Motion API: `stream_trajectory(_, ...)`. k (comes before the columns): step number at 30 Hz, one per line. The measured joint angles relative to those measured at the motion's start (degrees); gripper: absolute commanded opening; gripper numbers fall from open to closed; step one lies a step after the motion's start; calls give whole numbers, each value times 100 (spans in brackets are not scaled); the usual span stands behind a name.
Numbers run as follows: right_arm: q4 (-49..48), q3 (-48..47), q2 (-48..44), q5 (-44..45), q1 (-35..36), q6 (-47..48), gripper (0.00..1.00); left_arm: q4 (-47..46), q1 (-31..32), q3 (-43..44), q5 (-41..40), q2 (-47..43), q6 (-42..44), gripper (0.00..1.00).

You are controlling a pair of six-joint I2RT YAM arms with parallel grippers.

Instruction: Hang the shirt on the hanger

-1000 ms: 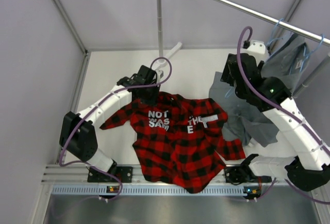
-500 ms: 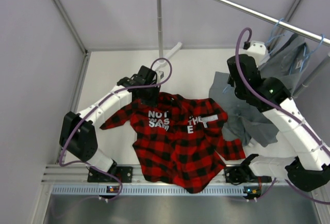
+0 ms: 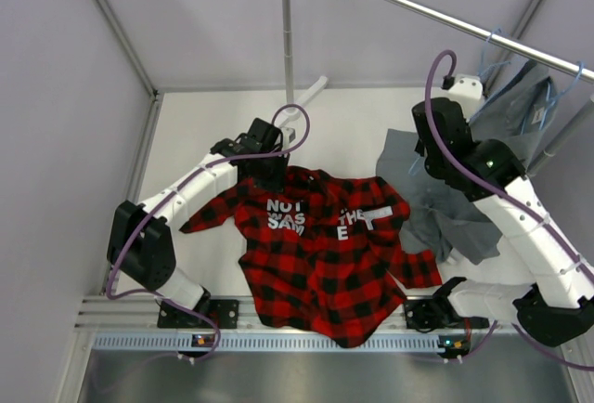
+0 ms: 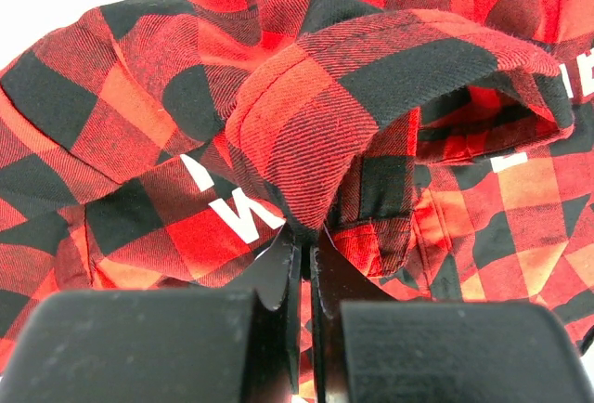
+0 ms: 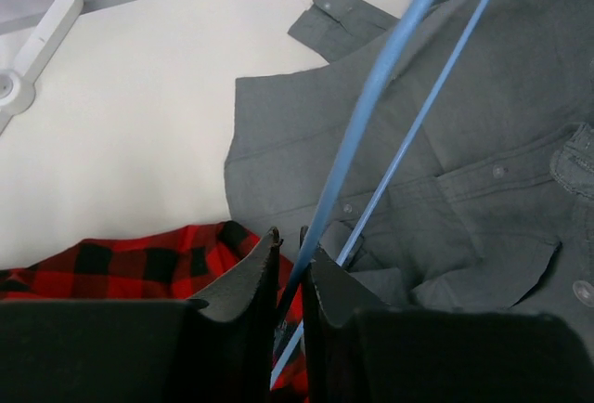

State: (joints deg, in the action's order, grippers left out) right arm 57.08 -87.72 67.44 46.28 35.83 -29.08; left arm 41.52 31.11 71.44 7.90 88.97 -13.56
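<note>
The red-and-black plaid shirt [image 3: 320, 254] lies spread on the white table, its white lettering facing up. My left gripper [image 3: 269, 173] is shut on a raised fold of its collar, seen in the left wrist view [image 4: 304, 231] on the shirt [image 4: 371, 69]. My right gripper [image 3: 429, 148] is at the right, above the grey garment. In the right wrist view it [image 5: 288, 245] is shut on a rod of the light-blue hanger [image 5: 371, 143]. The hanger's thin blue wire [image 3: 490, 50] reaches up toward the rail. A corner of the shirt [image 5: 139, 259] shows below it.
A grey garment [image 3: 445, 208] lies and hangs at the right on another blue hanger [image 3: 548, 97]. A metal rail [image 3: 418, 8] crosses the back on a post [image 3: 287, 32] with a white foot [image 5: 42, 32]. Grey walls enclose the table.
My right arm has shifted slightly right with the hanger, whose upper wire moved left along the rail. My left arm and the shirt have not moved.
</note>
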Motion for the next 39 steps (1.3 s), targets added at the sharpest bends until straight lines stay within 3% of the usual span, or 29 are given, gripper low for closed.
stream_trajectory(8, 66, 170, -179, 13, -2, 17, 9, -2, 0, 0, 26, 0, 2, 0)
stream_trajectory(12, 136, 310, -330, 15, -2, 68, 6, -2, 0, 0, 31, 0, 2, 0)
stream_trajectory(13, 131, 334, -367, 15, -2, 83, 0, -2, 0, 0, 37, 0, 2, 0)
stream_trajectory(20, 98, 422, -601, -31, -2, 317, 0, -9, 0, 0, 68, 0, 2, 0)
stream_trajectory(39, -660, 909, -1213, -1119, -59, 1690, 0, -76, 0, -46, -44, -223, -2, 0)
